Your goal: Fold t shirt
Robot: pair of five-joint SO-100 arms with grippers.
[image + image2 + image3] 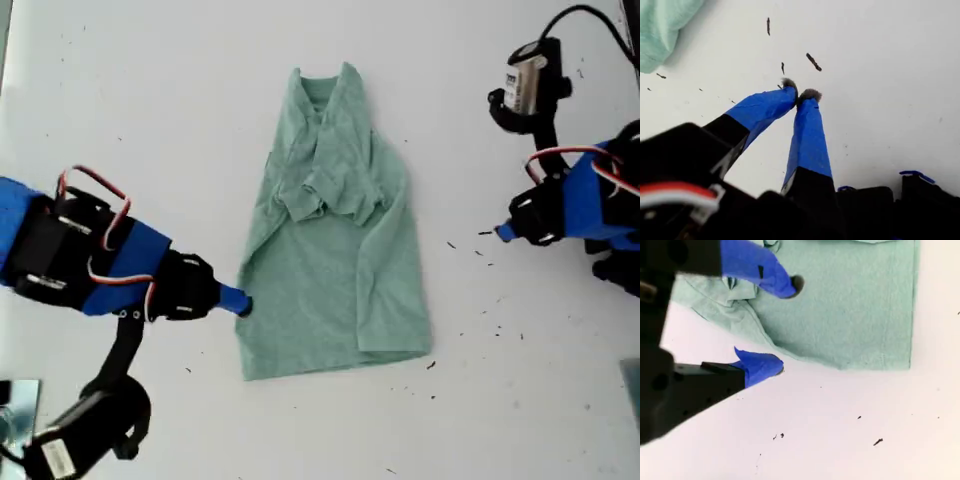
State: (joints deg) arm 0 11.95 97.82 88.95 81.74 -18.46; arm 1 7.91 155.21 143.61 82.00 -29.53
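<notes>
The shirt (340,270) is lying mid-table (150,100) as a narrow panel. Its long axis is running from the collar at the far end to the hem at the near end, and both sleeves are sitting folded in and bunched across the chest. The lower half is lying fairly flat, with the hem slightly askew.

My second gripper (782,325), coming in from the exterior view's left, is straddling the shirt's long side edge near the hem. Its jaws are parted, with one fingertip (790,285) over the cloth and the other over bare table, gripping nothing yet.

My first gripper (800,92) is hovering well apart on the exterior view's right, over bare, speck-strewn table. Its jaws are pressed together on nothing, and the shirt is lying toward the exterior view's left of it.

The second gripper is clearly the nearer; the next grasp is likely turning on that side edge.
</notes>
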